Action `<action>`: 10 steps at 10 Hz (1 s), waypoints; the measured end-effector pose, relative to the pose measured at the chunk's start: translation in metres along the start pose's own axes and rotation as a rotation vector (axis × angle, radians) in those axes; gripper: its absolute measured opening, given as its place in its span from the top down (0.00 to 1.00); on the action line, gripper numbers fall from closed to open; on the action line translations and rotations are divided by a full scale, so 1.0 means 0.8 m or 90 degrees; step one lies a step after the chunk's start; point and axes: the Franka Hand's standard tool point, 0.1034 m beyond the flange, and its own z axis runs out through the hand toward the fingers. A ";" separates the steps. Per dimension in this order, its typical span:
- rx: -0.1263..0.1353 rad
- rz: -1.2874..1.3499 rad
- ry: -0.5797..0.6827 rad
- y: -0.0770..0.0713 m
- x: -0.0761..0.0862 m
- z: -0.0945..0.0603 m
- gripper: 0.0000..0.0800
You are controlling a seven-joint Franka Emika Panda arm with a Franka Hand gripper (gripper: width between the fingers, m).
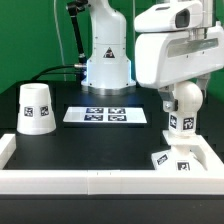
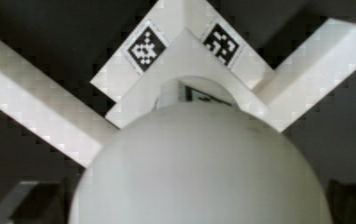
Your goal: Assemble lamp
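Note:
My gripper (image 1: pixel 183 92) is open around the ball-topped bulb (image 1: pixel 181 110), which stands upright on the exterior view's right. The bulb stands on the flat square base (image 1: pixel 176 159), which lies in the front right corner against the white rim. In the wrist view the bulb (image 2: pixel 200 165) fills the lower middle between my fingers. The tagged base (image 2: pixel 182 52) shows beyond it. The truncated-cone shade (image 1: pixel 36 108) stands wide end down, on its own, at the exterior view's left.
The marker board (image 1: pixel 105 115) lies flat in the middle of the black table. A white raised rim (image 1: pixel 90 182) runs along the front and sides. The arm's white pedestal (image 1: pixel 108 62) stands at the back.

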 end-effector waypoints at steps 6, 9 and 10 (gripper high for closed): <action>0.002 0.190 0.001 0.001 0.000 0.000 0.28; 0.001 0.418 0.000 0.002 -0.001 0.000 0.28; 0.000 0.457 0.001 0.003 -0.001 0.000 0.28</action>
